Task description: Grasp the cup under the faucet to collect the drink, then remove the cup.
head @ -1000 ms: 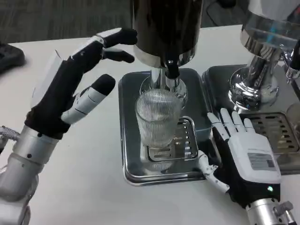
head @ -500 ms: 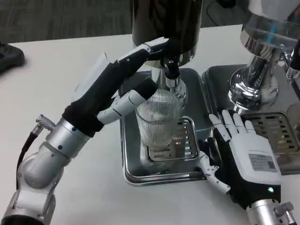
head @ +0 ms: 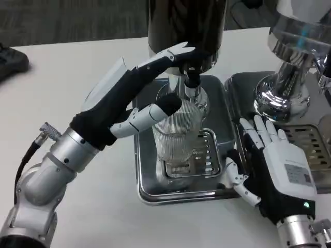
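Cup [head: 178, 135] first: I am looking at a clear ribbed glass standing upright on the slotted grate of the steel drip tray [head: 147, 181], directly beneath the faucet [head: 192, 85] of the dark dispenser [head: 186, 26]. It is probably rigid, smooth and breakable, and it will get heavier and more prone to slopping as it fills, so I would take it round the ribbed wall about mid-height rather than at the rim.

Going left to right, I am seeing bare worktop [head: 67, 67] on the far left, which I judge to be the best room for carrying the cup out. My left hand [head: 129, 95] is reaching in from there, its fingers [head: 173, 53] stretched long toward the dispenser's base and faucet, while its thumb is hovering above the cup's upper left side. The fingers are spread and not wrapped round the glass, so I am not counting this as a hold yet.

Right of the cup, the tray's raised lip is something I would have to lift over rather than slide across, and the faucet is hanging close above the rim, so the way out is low and toward me or leftward. My right hand [head: 276, 165] is held up at the tray's right edge, fingers apart and holding nothing. Beyond it, a second chrome dispenser [head: 289, 77] and its tray are crowding that side.
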{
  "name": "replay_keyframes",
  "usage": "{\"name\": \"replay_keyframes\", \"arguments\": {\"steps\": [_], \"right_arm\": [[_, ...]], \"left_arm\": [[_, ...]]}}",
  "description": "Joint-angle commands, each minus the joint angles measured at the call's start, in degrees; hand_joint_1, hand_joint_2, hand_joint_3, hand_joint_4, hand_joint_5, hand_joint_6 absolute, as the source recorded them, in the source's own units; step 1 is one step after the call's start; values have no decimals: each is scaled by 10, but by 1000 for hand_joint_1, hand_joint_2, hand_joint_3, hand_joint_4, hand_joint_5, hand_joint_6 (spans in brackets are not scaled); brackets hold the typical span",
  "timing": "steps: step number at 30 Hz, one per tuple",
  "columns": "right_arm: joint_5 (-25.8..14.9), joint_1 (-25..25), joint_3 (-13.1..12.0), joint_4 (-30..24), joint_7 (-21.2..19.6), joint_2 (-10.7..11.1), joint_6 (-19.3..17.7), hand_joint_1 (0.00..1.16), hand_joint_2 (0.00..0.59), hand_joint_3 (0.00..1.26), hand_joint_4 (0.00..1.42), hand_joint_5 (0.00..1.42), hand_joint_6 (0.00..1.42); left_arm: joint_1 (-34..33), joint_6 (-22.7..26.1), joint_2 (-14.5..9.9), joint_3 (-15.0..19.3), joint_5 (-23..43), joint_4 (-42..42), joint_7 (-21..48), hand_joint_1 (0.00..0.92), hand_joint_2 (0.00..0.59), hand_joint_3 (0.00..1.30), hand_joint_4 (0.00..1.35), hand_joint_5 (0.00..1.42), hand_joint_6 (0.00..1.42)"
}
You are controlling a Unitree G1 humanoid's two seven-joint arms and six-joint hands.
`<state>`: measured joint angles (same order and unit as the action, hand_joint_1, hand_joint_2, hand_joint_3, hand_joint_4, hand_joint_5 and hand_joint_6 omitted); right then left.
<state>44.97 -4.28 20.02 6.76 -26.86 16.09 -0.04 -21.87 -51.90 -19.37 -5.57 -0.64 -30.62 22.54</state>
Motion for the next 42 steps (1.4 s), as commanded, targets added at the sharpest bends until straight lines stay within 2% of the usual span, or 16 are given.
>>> {"name": "replay_keyframes", "arguments": {"steps": [1,5,11,15,19,21,24,30,42], "right_arm": [[-16,-6,-12,-11,8,-2,-8,186,505,115,0,0,0],[-44,-8,-24,-14,17,-9,-14,186,505,115,0,0,0],[-118,-6,-50,-11,45,-25,-50,191,487,115,0,0,0],[-163,-3,-65,-2,68,-31,-80,228,436,96,0,0,0],[-211,2,-79,6,97,-42,-103,249,420,79,0,0,2],[-210,6,-80,9,101,-42,-112,277,395,67,0,0,15],[-233,16,-87,22,123,-47,-123,310,366,45,0,0,31],[-239,28,-94,37,131,-52,-129,327,341,25,0,0,32],[-237,26,-100,45,129,-56,-134,340,333,15,0,0,46]], "left_arm": [[-1,-10,-11,-9,-30,14,4,0,147,289,149,241,199],[-8,-21,-24,-14,-64,16,-2,0,149,298,159,270,216],[-13,-35,-40,-27,-98,14,-11,0,153,310,177,288,223],[-18,-41,-48,-37,-112,18,-16,0,153,320,190,293,224],[-20,-45,-54,-48,-124,20,-23,0,153,323,190,294,225],[-21,-46,-59,-52,-132,24,-28,0,153,325,191,295,225],[-23,-46,-64,-56,-143,28,-31,0,154,327,191,295,226],[-24,-47,-74,-66,-164,39,-43,0,155,332,192,296,227],[-23,-45,-92,-91,-235,69,-83,0,156,334,201,296,228]]}}
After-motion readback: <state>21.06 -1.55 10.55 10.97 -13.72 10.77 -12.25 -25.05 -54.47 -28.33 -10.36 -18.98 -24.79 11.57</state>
